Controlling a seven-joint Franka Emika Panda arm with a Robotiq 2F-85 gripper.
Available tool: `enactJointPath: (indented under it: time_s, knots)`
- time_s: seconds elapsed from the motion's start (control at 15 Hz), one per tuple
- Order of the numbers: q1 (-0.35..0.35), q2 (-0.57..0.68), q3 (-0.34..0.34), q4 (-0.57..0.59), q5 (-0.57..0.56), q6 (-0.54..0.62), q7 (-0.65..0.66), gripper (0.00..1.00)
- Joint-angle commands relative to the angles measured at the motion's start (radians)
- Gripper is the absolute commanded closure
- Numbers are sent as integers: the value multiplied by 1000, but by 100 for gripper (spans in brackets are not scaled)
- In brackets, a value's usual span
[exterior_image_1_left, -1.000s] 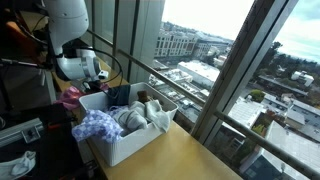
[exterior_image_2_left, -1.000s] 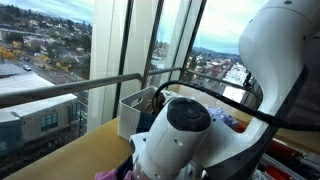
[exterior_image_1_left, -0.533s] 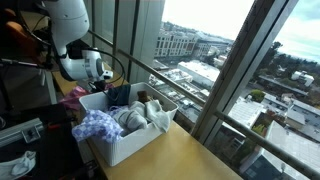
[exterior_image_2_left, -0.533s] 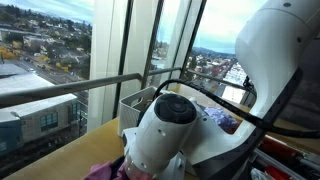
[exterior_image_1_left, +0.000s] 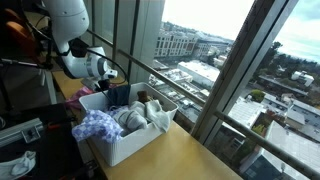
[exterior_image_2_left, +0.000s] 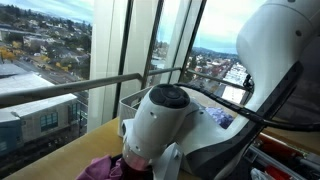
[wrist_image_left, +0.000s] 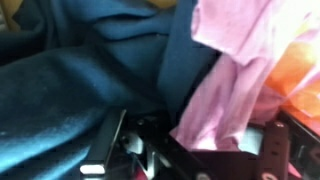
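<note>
Pink cloth lay crumpled against blue cloth, its long fold running from the wrist view's upper right down between my fingers. Their width I could not tell. I judged this the grasp; next called for a firm pinch and straight lift beside the white bin.

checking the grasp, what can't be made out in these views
- end effector: wrist view, dark and cut off by the bottom edge; open or shut unclear, nor whether it grips the pink cloth
- end effector in an exterior view: partly cut off by the bottom edge
- orange item: wrist view, blurred, cut off by the right edge
</note>
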Motion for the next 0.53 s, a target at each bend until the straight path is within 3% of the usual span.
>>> enactJointPath:
  time_s: [0.0,0.47]
  knots:
    - [27,-103,-67,-67,67,2,-72,100]
    - [30,-437,-163,-210,41,-50,-101,100]
